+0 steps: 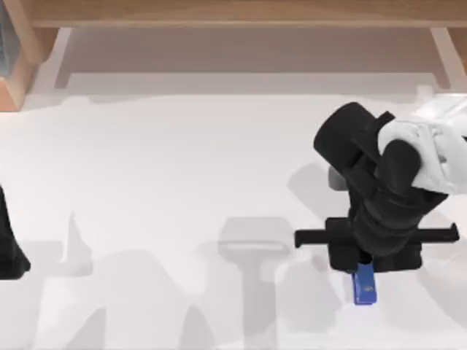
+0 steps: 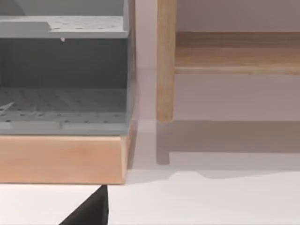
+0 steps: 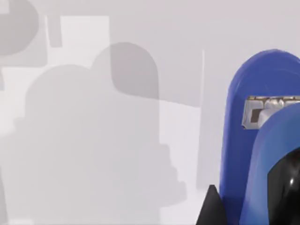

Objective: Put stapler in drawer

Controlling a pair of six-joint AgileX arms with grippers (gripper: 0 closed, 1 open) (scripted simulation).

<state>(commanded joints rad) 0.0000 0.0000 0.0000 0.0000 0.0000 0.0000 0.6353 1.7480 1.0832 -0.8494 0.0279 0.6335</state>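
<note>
Near the front edge of the white bench (image 1: pixel 182 182), toward its right side, the right gripper (image 1: pixel 363 266) hangs directly over the stapler (image 1: pixel 364 284). From above, only the front part of the bright blue stapler pokes out from under the black wrist and its crossbar; the rest is hidden beneath the arm. It lies flat on the bench with its long axis running front to back.

The right wrist view is pressed very close: the stapler (image 3: pixel 262 140) rises as a rounded blue body with a small metal slot near its tip, and a dark fingertip (image 3: pixel 212 208) sits right beside its lower side. Whether the jaws are pinching it or merely straddling it I cannot tell.

Over at the left edge of the bench, the left arm (image 1: pixel 11 248) is parked, just a dark sliver of it in the top view. Its wrist camera faces a grey perforated drawer unit (image 2: pixel 63 79) set on a light wooden base (image 2: pixel 63 159), with a wooden post (image 2: pixel 165 61) just beside it and a wooden shelf rail (image 2: pixel 236 54) beyond. That wooden frame (image 1: pixel 233 13) runs along the back edge of the bench.
</note>
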